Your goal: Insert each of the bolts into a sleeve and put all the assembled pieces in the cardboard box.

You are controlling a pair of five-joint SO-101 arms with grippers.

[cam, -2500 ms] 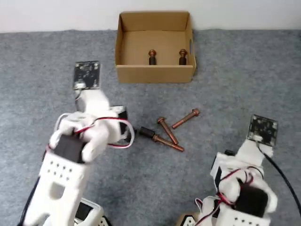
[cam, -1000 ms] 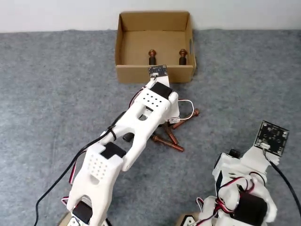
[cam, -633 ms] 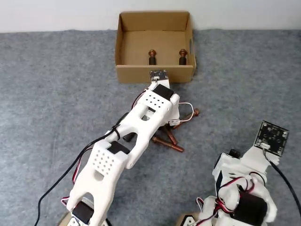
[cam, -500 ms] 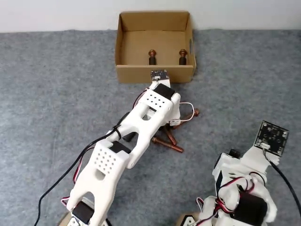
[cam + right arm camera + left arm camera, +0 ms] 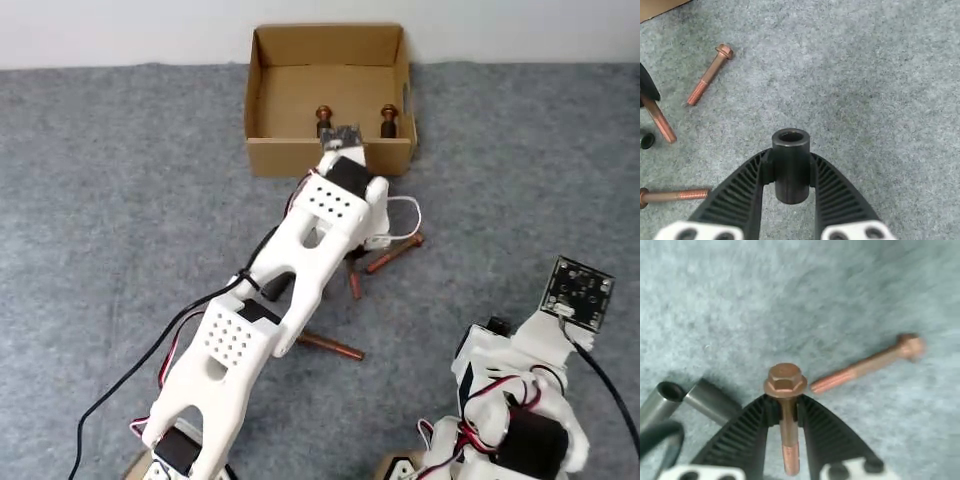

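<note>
Found the left gripper (image 5: 785,404) clamped on a copper bolt (image 5: 785,381). Jaws pressed on the shank just behind the hex head, head out past the fingertips, long axis crosswise to the gripper.

From the high view, saw the left arm (image 5: 300,260) stretched from 7 o'clock up toward the cardboard box (image 5: 328,157) at 12 o'clock. Caught a copper end of that bolt showing beside the arm near the table's middle, axis roughly 12 to 6.

Noted a loose bolt (image 5: 394,252) flat on the grey carpet (image 5: 120,200) just at 3 o'clock of the arm's wrist, axis 8 to 2, head at the 2 o'clock end. Spotted another bolt (image 5: 330,346) flat toward 6 o'clock, axis about 10 to 4; could not tell its head end there.

Saw two metal sleeves (image 5: 710,400) on the carpet close beside the left jaws.

Found the right gripper (image 5: 790,162), at 5 o'clock, shut on a black sleeve (image 5: 791,142), jaws squeezing its sides, bore open toward the wrist camera.

Counted two assembled pieces (image 5: 325,120) upright inside the box, heads up, side by side by its near wall.
</note>
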